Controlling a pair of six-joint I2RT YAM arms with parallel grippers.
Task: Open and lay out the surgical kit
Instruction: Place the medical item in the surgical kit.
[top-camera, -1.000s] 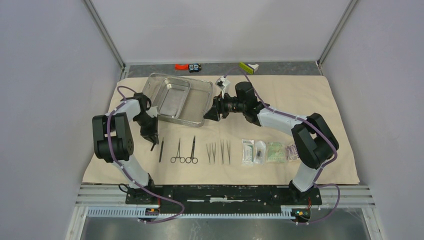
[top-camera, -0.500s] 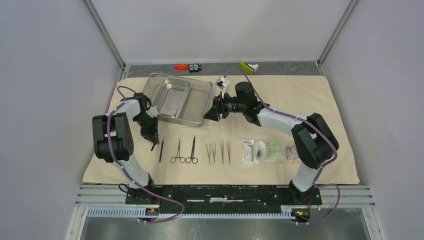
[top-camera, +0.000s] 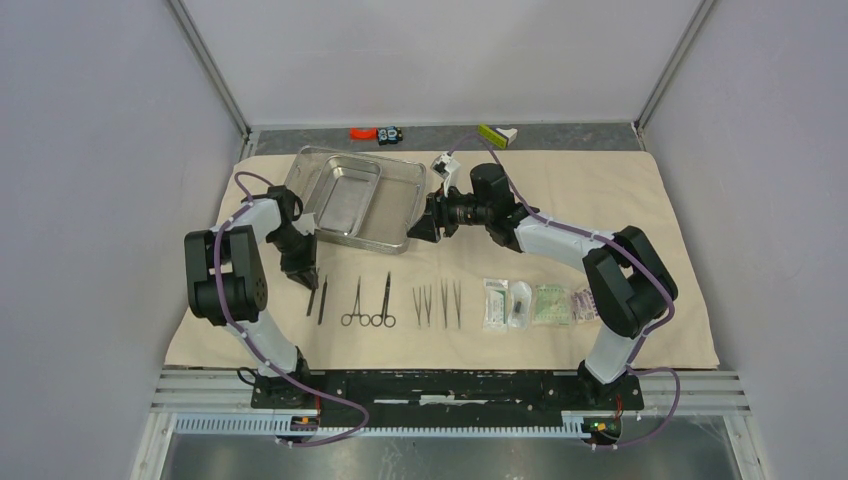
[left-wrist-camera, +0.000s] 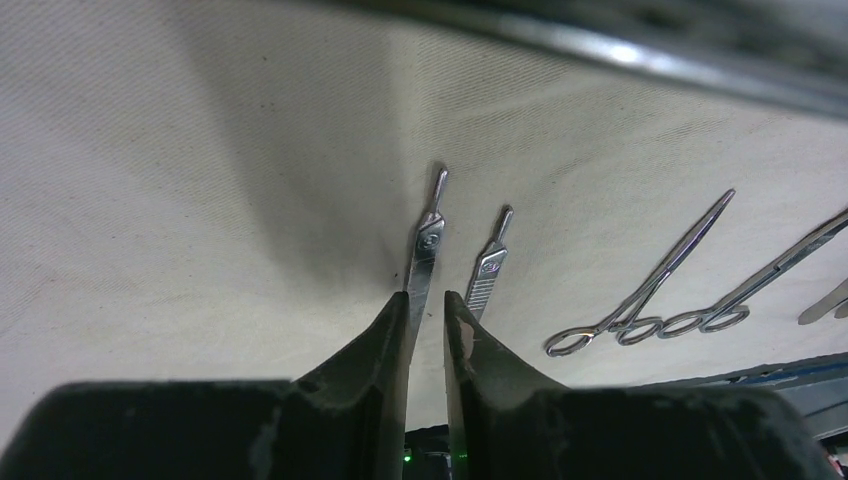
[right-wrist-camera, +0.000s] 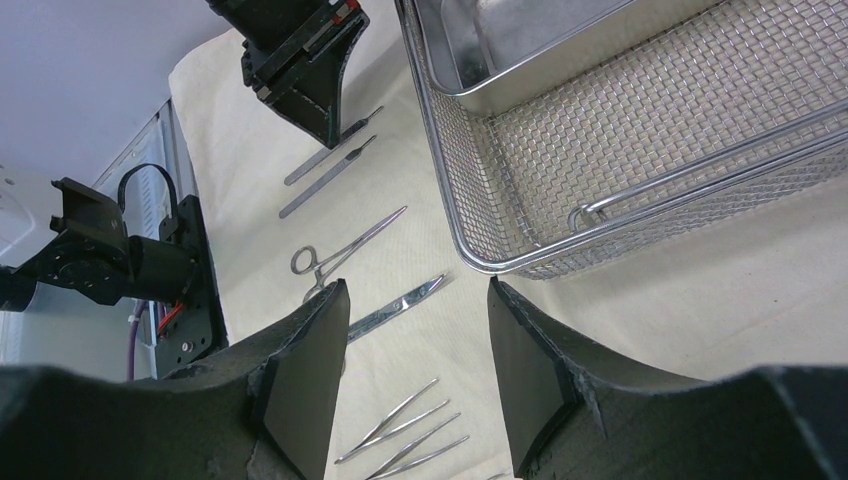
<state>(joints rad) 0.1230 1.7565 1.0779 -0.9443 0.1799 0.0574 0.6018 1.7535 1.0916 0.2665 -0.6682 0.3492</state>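
Observation:
The beige cloth wrap (top-camera: 600, 200) lies spread flat. On it at the back left stands the steel mesh tray (top-camera: 300, 175) with the smaller inner tray (top-camera: 345, 195). In front lie two thin metal handles (top-camera: 311, 298), forceps (top-camera: 352, 305), scissors (top-camera: 384, 300), tweezers (top-camera: 438, 303) and sealed packets (top-camera: 535, 304). My left gripper (left-wrist-camera: 427, 295) is open by a narrow gap just above the cloth. One handle (left-wrist-camera: 427, 245) lies with its middle between the fingertips. My right gripper (right-wrist-camera: 415, 290) stands open and empty by the tray's near right corner (right-wrist-camera: 520, 262).
Small orange and black pieces (top-camera: 375, 132) and a yellow-green and white object (top-camera: 496, 133) lie on the grey strip behind the cloth. White walls close in the back and both sides. The metal rail (top-camera: 450, 385) carrying the arm bases runs along the front.
My left gripper's jaws have parted slightly. The handle it carried now lies on the cloth beside the other one. The right arm has not moved.

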